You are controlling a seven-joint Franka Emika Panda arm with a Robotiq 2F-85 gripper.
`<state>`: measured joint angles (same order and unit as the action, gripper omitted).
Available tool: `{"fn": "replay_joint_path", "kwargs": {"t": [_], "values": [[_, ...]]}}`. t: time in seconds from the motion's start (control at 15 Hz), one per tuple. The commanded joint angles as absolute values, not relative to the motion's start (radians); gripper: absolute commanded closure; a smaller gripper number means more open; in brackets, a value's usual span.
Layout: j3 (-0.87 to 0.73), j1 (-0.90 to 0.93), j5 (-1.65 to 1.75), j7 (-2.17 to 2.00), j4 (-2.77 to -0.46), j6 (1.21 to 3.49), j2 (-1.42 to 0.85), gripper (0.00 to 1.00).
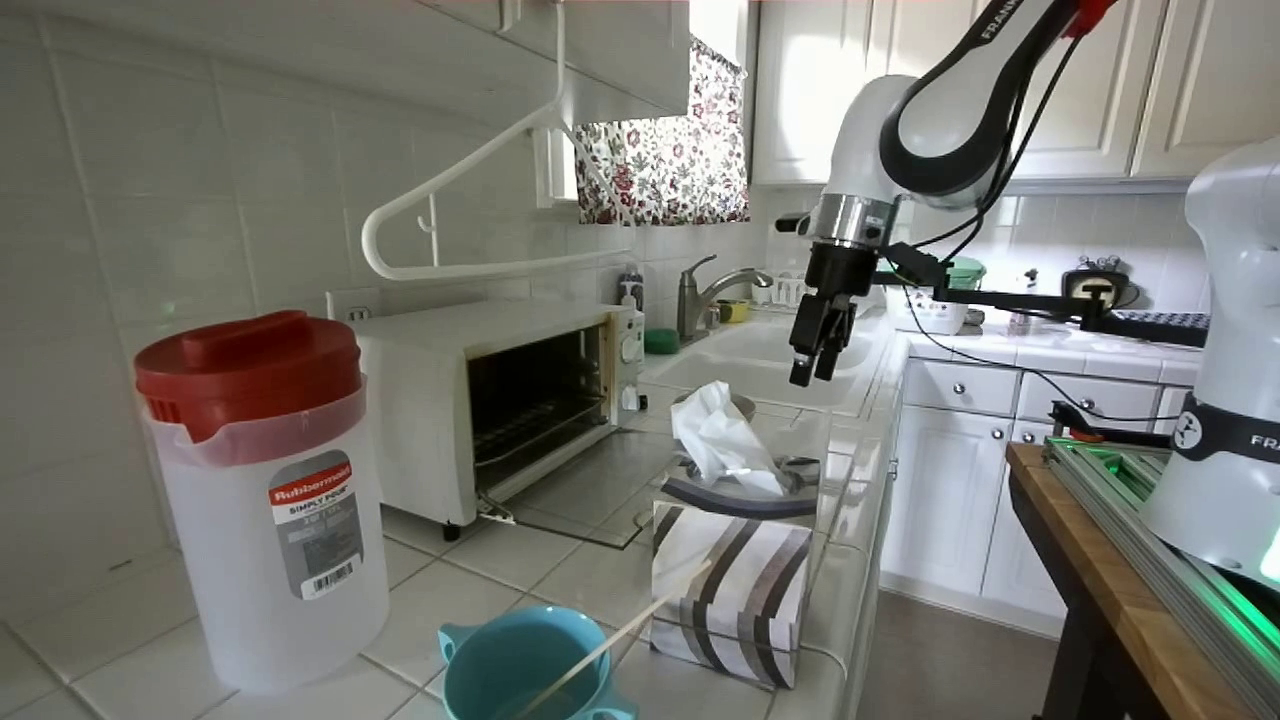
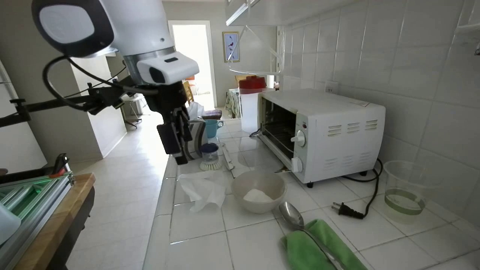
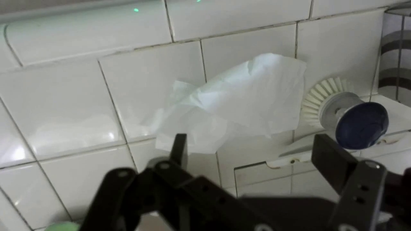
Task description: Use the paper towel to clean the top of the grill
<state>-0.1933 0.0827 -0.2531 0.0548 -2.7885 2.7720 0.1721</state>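
The robot arm (image 1: 955,115) reaches over the worktop (image 2: 202,240) and bends so its gripper (image 3: 252,144) points down at a small slant. Its two fingers (image 3: 332,160) are spread wide apart, up in the air. In the wrist view, the crumpled paper towel (image 3: 247,99) shows just past them. It lies on the worktop beside a bowl (image 2: 257,207) and a scrub brush (image 2: 210,154). The white grill (image 2: 326,135) stands near the wall (image 2: 412,97), apart from the gripper, its door (image 1: 590,490) down.

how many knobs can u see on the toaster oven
2: an upper knob and, right below it, a lower knob, both on the front of the toaster oven. Its back is hidden.
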Motion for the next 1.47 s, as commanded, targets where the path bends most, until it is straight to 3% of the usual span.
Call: {"fn": "replay_joint_path", "kwargs": {"t": [0.0, 1.13, 1.33, 1.4], "values": [[-0.174, 0.065, -0.291, 0.128, -2.786, 2.776, 0.126, 0.00], [-0.122, 0.035, -0.259, 0.203, -2.763, 2.924, -0.047, 0.00], [-0.117, 0.034, -0.260, 0.213, -2.763, 2.924, -0.057, 0.07], [-0.116, 0.034, -0.259, 0.216, -2.764, 2.924, -0.060, 0.30]]}}
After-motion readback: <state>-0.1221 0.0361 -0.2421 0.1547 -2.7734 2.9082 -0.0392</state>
